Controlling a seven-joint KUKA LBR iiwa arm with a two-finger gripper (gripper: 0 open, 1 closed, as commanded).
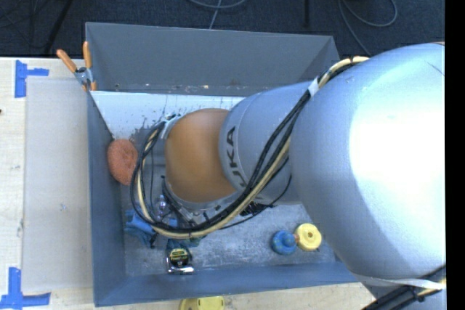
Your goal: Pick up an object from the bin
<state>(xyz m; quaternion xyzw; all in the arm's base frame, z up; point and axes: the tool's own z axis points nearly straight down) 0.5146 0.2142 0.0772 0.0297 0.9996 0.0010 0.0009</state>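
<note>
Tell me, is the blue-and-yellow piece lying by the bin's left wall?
No, the blue-and-yellow piece lies on the floor of the bin at lower right; the rust-orange lump sits by the left wall.

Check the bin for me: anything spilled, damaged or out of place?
Nothing stands out. A rough orange-brown oval lump lies against the view's left wall, a blue plastic piece near the lower-left corner, a small yellow-and-metal item by the near wall, and a blue-and-yellow toy further right. The arm hides the middle.
</note>
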